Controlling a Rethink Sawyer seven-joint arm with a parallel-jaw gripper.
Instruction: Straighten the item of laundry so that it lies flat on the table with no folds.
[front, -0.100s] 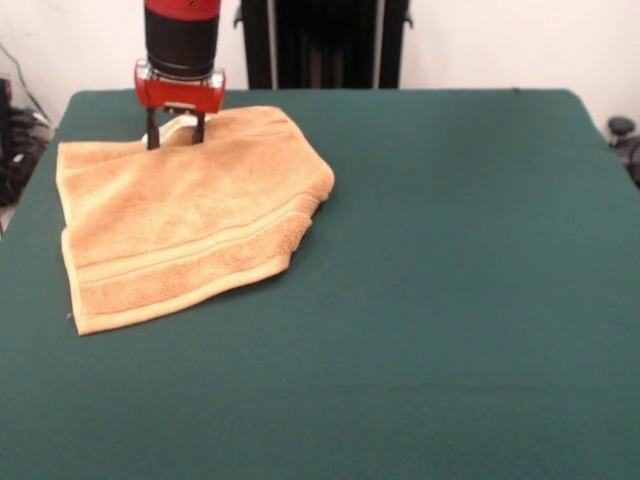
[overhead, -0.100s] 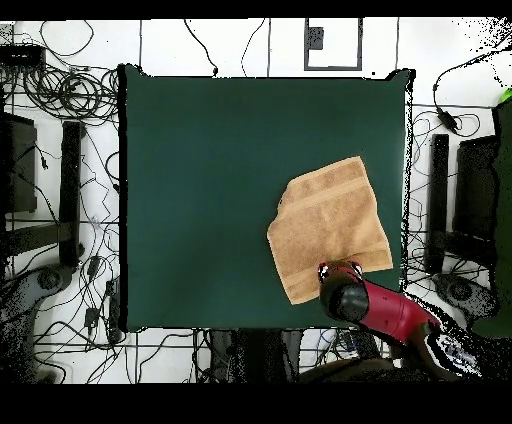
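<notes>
Terry towel (front, -0.100s: 190, 215) lay rumpled at the green bench's (front, -0.100s: 450, 300) upper left. Claw (front, -0.100s: 176, 130) straddled a raised ridge on its top edge, not pinching it; closing, then pulling slowly outward would flatten folds.

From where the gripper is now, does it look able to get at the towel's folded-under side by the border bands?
Probably yes. The gripper sits at the towel's far edge, and only flat towel and bare table lie between it and that fold.

No text, label, brand, number or sign can be read in either view, neither on the towel (front, -0.100s: 190, 215), the tabletop (front, -0.100s: 450, 300) nor the arm.
</notes>
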